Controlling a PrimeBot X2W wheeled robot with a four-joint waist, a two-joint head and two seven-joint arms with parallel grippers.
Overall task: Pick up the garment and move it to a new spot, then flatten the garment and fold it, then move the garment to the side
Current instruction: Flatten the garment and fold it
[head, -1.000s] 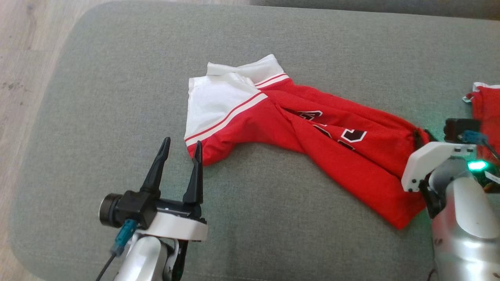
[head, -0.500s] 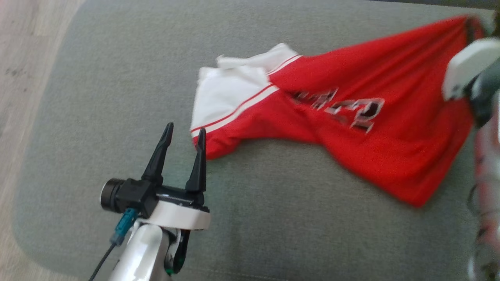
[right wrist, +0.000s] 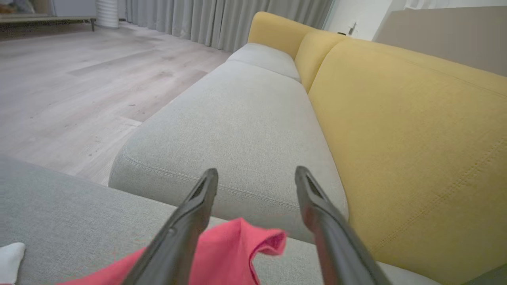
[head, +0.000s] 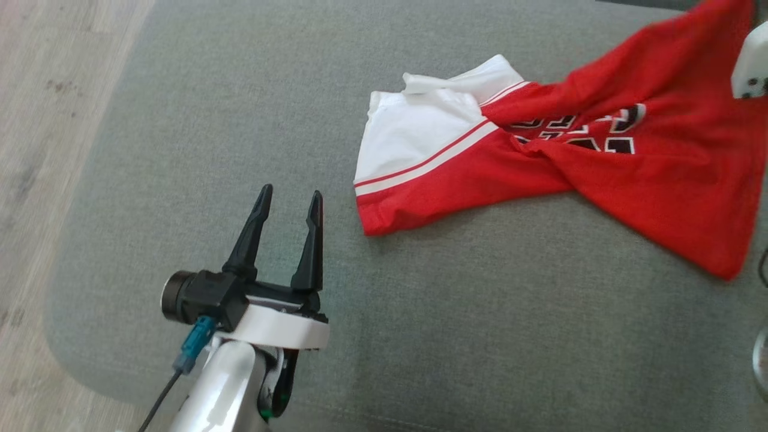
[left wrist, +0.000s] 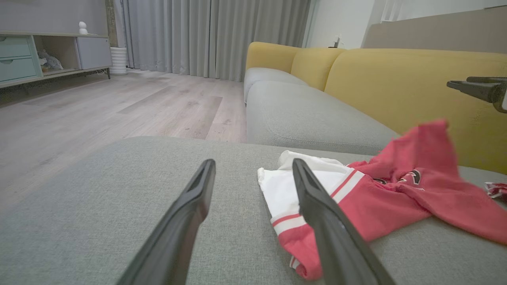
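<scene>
Lying twisted on the sofa (head: pixel 180 120), the garment (head: pixel 600 174) is not yet flattened or folded — left gripper (head: pixel 291 191) and right gripper (right wrist: pixel 256 170) are held apart, empty.

garment (head: pixel 660 180): smooth cloth | cushion (head: pixel 210 90): coarse woven | floor (head: pixel 36 120): probably wood

— What's on your head feed?
— I've got the garment (head: pixel 456 174), red with a white end, lying twisted on the grey cushion (head: pixel 240 120). My left hand (head: pixel 290 195) sits left of its white end and nearer me, fingers spread, clear of the cloth.
— And at the garment's red end?
— A pale piece of my right arm (head: pixel 750 66), overlapping the cloth there.
</scene>
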